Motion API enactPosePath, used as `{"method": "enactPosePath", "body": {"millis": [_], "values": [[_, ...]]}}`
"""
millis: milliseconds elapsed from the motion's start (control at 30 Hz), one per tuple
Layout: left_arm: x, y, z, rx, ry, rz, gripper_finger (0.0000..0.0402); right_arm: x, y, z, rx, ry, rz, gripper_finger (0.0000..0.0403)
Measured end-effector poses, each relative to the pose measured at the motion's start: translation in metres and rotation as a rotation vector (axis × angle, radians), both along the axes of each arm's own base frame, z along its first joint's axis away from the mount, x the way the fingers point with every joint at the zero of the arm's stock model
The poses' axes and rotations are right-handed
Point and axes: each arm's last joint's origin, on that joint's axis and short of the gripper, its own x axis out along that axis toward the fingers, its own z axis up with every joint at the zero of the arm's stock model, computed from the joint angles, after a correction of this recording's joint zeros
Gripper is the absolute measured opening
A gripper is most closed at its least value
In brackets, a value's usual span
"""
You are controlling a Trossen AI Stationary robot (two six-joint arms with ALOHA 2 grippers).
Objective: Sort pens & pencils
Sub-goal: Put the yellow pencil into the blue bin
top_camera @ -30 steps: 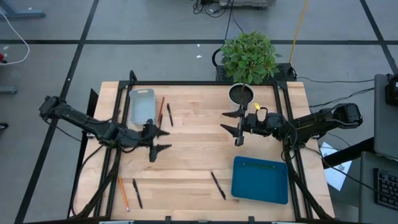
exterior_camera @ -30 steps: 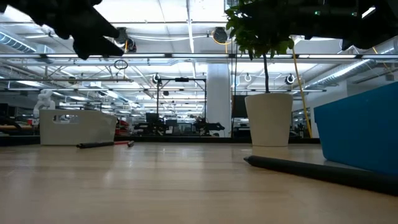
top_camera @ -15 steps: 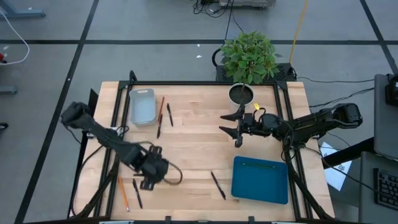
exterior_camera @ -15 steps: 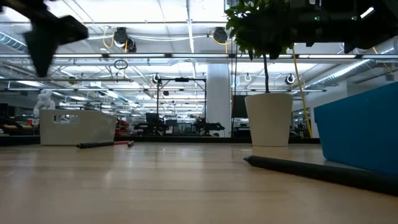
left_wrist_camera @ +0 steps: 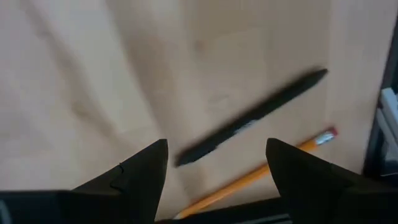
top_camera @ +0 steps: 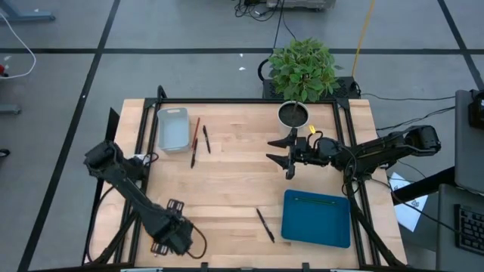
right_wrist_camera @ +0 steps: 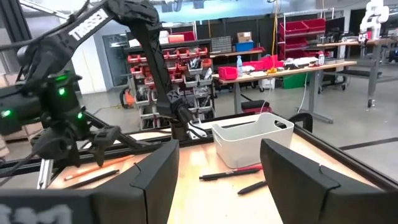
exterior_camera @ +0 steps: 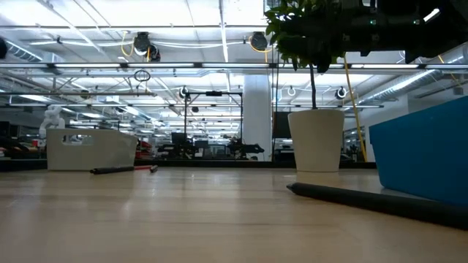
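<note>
My left gripper (top_camera: 168,236) hangs over the table's near-left corner, fingers pointing down and open (left_wrist_camera: 214,167). In the left wrist view a black pen (left_wrist_camera: 249,118) and an orange pencil (left_wrist_camera: 261,174) lie flat below them, untouched; the arm hides both in the high view. A red pencil (top_camera: 197,132) and two dark pens (top_camera: 206,139) lie beside the white bin (top_camera: 172,128). Another black pen (top_camera: 264,224) lies near the blue tray (top_camera: 316,219). My right gripper (top_camera: 288,155) is open, above the table's right-middle.
A potted plant (top_camera: 296,112) stands at the far edge behind the right gripper. The blue tray takes up the near-right part and holds a thin green pencil (top_camera: 314,200). The table's frame rails (top_camera: 140,151) run along the left and right sides. Bare wood lies mid-table.
My left arm has swung from the table's left-middle toward the near-left corner and turned its gripper downward over the pen and orange pencil there. It has left the low view. No pen or pencil has moved.
</note>
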Motion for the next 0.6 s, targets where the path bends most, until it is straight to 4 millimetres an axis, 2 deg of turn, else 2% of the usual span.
{"method": "enactPosePath", "body": {"millis": [167, 467, 600], "values": [[-0.016, -0.023, -0.017, -0.011, 0.049, -0.137, 0.0275, 0.000, 0.000, 0.000, 0.028, -0.003, 0.003, 0.0215], [-0.051, -0.049, -0.038, 0.035, 0.145, -0.301, 0.0275, 0.000, 0.007, 0.000, 0.026, -0.002, 0.033, 0.0215], [-0.059, -0.055, -0.049, 0.056, 0.167, -0.372, 0.0275, 0.000, 0.009, 0.000, 0.022, -0.001, 0.043, 0.0215]]}}
